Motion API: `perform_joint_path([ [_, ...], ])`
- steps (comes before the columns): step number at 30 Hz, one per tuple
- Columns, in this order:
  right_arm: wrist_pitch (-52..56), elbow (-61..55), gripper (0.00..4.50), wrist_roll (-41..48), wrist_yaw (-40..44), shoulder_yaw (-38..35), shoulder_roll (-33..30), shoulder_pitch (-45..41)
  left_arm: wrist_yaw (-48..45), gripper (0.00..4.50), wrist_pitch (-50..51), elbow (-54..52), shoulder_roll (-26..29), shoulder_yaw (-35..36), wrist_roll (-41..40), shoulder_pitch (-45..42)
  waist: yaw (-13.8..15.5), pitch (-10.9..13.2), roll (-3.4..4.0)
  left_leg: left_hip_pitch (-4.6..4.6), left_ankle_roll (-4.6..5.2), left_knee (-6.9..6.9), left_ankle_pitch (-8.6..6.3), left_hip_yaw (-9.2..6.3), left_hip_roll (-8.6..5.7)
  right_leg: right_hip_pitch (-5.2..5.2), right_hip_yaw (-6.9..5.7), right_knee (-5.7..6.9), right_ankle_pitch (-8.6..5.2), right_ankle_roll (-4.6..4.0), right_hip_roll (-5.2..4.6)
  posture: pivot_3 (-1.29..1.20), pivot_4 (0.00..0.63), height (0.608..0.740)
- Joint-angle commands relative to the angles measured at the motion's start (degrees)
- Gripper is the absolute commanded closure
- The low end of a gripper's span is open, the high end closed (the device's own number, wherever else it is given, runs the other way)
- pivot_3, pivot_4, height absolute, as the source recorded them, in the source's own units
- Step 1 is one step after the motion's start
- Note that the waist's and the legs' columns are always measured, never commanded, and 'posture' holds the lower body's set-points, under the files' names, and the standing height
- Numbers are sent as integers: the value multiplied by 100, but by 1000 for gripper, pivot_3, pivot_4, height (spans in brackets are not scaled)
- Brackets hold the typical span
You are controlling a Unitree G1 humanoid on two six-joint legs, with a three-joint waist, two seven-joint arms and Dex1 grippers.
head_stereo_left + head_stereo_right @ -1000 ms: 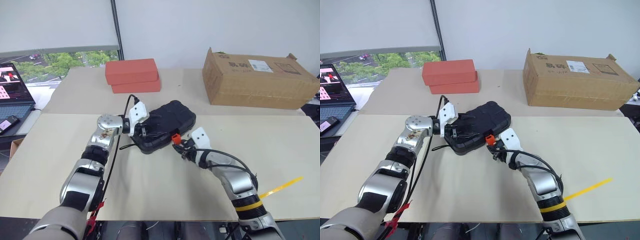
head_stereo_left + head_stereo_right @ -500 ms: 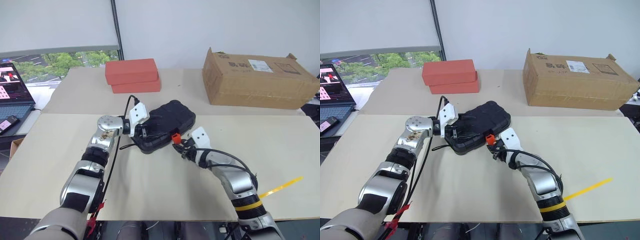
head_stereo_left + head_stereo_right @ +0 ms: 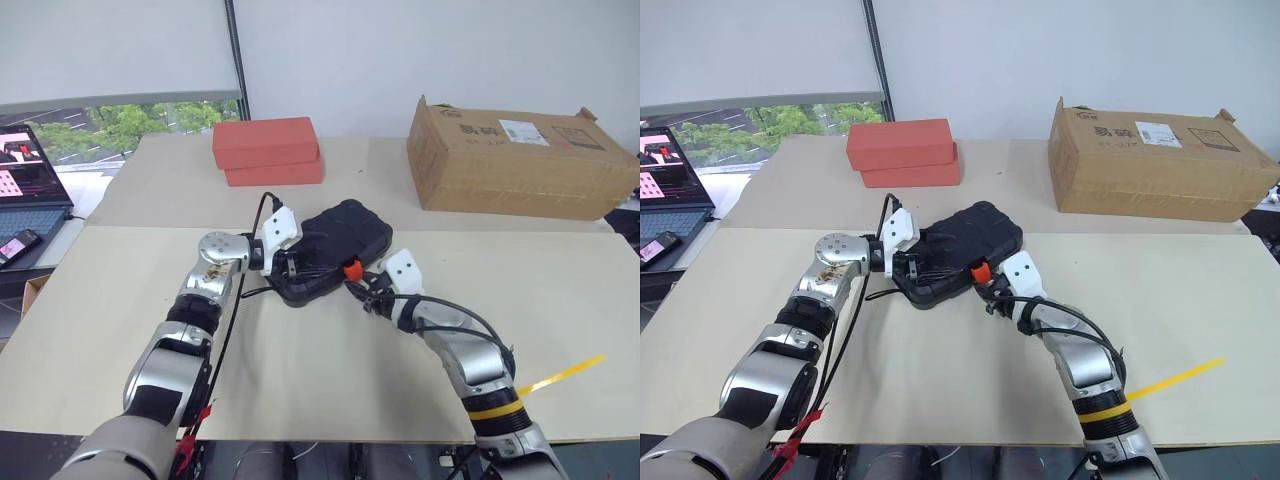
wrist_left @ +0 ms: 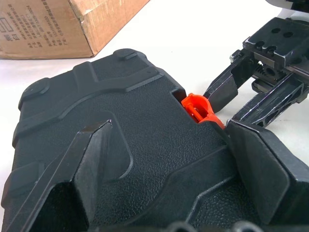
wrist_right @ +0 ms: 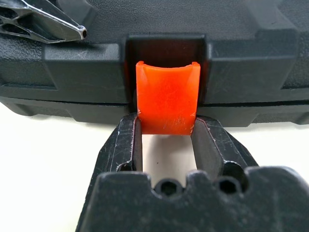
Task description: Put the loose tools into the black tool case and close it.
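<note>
Black tool case point(image 3: 335, 250) closed on tabletop point(image 3: 300, 370), right gripper point(image 5: 165, 137) jaws pinching orange latch point(image 5: 167, 104), left gripper point(image 4: 164, 169) jaws spread wide across lid.

black tool case point(image 3: 335, 245) shut, contents hidden, laptop point(image 3: 25, 190) cut by edge

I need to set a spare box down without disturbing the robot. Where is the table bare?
Bare: between the red-orange boxes and cardboard box; also the near table between the arms. Crowded: around the black tool case, where both grippers work.
</note>
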Motion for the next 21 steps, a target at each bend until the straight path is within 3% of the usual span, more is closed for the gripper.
perform_joint_path([
  [1,131,-365,3299,118,16,-181,8,-408,5,445,83,293,-7,-240,271,306,-1,0,0,0,0,0,0,0,0,0,0,0,0,0,0,0,150,712],
  [3,163,-403,2297,133,42,-189,-12,-377,14,445,82,290,-10,-241,265,320,-2,0,0,2,0,0,0,0,1,1,1,0,0,0,0,0,150,712],
  [5,145,-451,1772,121,96,-175,-83,-302,19,445,84,284,-15,-241,259,335,-5,-2,2,5,0,0,0,-1,1,4,1,0,0,0,0,0,150,712],
  [13,840,-1118,1772,319,325,-296,-495,66,19,445,61,341,-39,-250,271,319,2,-16,6,8,4,-2,-3,-1,1,6,4,-2,-1,2,-1,0,150,712],
  [16,996,-1137,2432,285,312,-239,-606,3,26,445,38,392,-66,-257,282,288,4,-21,6,7,8,-1,-5,-1,1,7,3,-4,-1,0,-4,0,150,712],
  [21,1118,-1015,4179,267,311,-94,-571,-122,32,445,13,417,-103,-269,290,280,5,-22,5,5,9,-2,-6,-2,1,5,2,-4,-1,2,-5,0,150,712],
])
